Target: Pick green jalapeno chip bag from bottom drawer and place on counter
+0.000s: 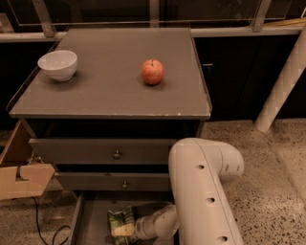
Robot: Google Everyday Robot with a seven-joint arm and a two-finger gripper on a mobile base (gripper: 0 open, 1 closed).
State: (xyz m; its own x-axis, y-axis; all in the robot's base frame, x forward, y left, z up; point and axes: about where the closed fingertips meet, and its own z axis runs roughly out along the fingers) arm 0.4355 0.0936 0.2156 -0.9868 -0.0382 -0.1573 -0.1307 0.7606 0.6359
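Camera view: a white arm (203, 191) reaches down into the open bottom drawer (92, 225). Its gripper (137, 229) is right beside the green bag (120, 221), which lies on the drawer floor. Whether the gripper holds the bag cannot be told. On the counter (110, 98) above, a white bowl (58, 64) stands at the left and a red apple (152, 72) near the middle.

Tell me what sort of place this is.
Probably an office or lab test area: a standalone drawer cabinet on speckled stone floor, with a glass railing behind. The claw is down in the open bottom drawer at the green chip bag.
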